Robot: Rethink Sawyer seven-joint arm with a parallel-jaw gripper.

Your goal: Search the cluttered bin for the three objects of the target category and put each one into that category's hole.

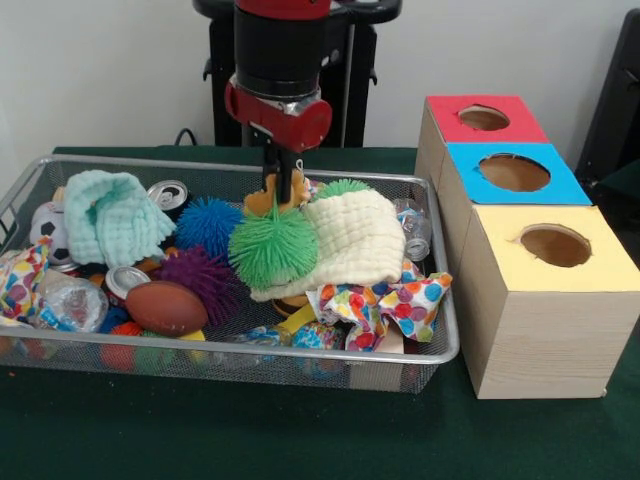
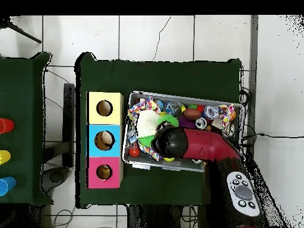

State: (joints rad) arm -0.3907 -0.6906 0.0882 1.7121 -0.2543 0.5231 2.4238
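The silver wire-mesh bin (image 1: 130, 162) stands on the green table, packed with clutter. My gripper (image 1: 280, 195) reaches down into its back middle, just behind a green spiky ball (image 1: 272, 247) and against a tan object (image 1: 262, 204). It is shut. Three boxes stand to the right, each with a round hole: red top (image 1: 445, 120), blue top (image 1: 470, 180), yellow top (image 1: 500, 270). In the overhead view my arm (image 2: 202, 145) covers the near half of the bin (image 2: 184, 97); the boxes (image 2: 105, 140) lie to its left.
The bin also holds a blue spiky ball (image 1: 208, 222), a purple spiky ball (image 1: 200, 275), a cream cloth (image 1: 355, 240), a mint cloth (image 1: 115, 215), a brown football (image 1: 165, 307), soda cans (image 1: 167, 192), a polka-dot cloth (image 1: 385, 300) and plastic bottles (image 1: 70, 300).
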